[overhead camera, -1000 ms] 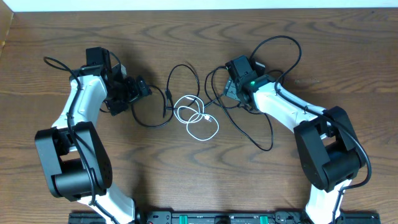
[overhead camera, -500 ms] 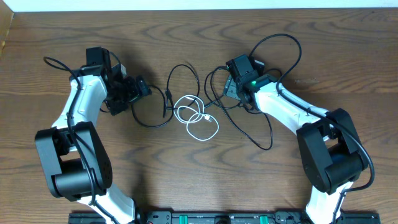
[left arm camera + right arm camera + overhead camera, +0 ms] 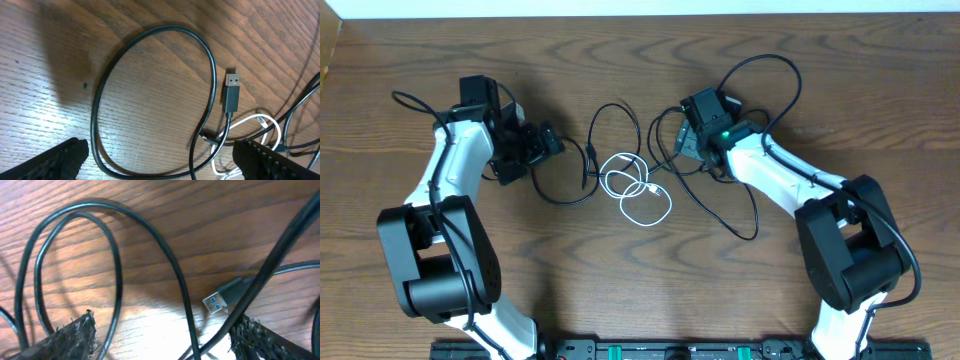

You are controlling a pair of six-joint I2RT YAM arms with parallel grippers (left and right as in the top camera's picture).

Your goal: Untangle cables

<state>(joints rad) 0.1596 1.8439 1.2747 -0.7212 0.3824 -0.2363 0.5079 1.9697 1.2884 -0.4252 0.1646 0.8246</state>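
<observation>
The cables lie tangled between my two arms. One black cable forms a loop (image 3: 563, 190) (image 3: 150, 100) whose USB plug (image 3: 231, 92) lies beside it. The white cable (image 3: 640, 196) (image 3: 252, 131) coils at the centre. A second black cable (image 3: 720, 205) runs in loops under and past my right arm, and its blue-tongued USB plug (image 3: 224, 298) rests on the wood. My left gripper (image 3: 532, 158) (image 3: 160, 165) is open over the lower edge of the black loop. My right gripper (image 3: 687, 146) (image 3: 165, 340) is open, with black strands running loose between its fingers.
Everything rests on a brown wooden table (image 3: 640, 290). A thicker black lead (image 3: 415, 102) curls off the left arm, and another (image 3: 770, 70) arcs behind the right arm. The arm bases stand at the front edge.
The right gripper has shifted very slightly and its jaws stand a touch wider. The left arm and the cables lie as before.
</observation>
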